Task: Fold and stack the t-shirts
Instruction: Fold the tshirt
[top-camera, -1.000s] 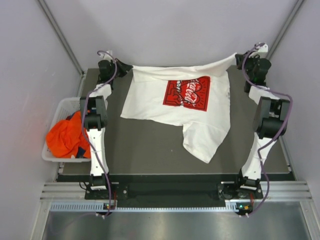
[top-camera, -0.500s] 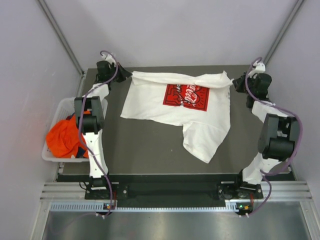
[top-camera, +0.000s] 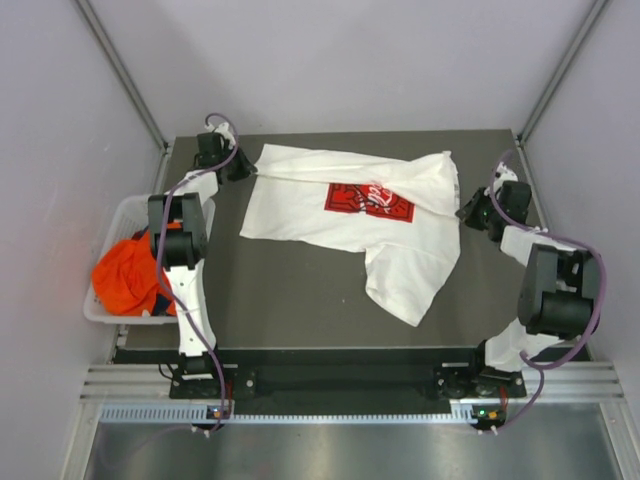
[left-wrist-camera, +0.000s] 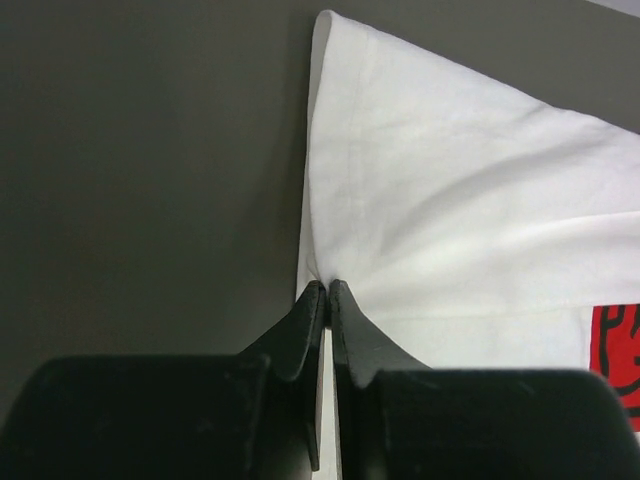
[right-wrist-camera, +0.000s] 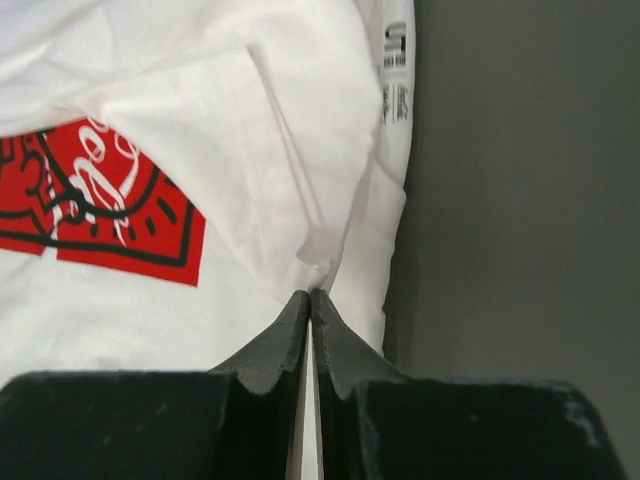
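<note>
One white tee (top-camera: 420, 250) is pinched by left fingers (left-wrist-camera: 300, 335) and right fingers (right-wrist-camera: 275, 345); one orange tee (top-camera: 125, 275) is stuffed in a basket (top-camera: 128, 212) left of it.

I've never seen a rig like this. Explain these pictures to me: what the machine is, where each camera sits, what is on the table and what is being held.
Two robot arms stand side by side, each ending in a two-finger gripper. One picture looks down from above and behind them; the other two come from cameras on the wrists. On the dark table lies a white t-shirt with a red chest print, its far edge folded over. The left gripper and right gripper each pinch an edge of it. An orange t-shirt sits in a white basket at the left.
</note>
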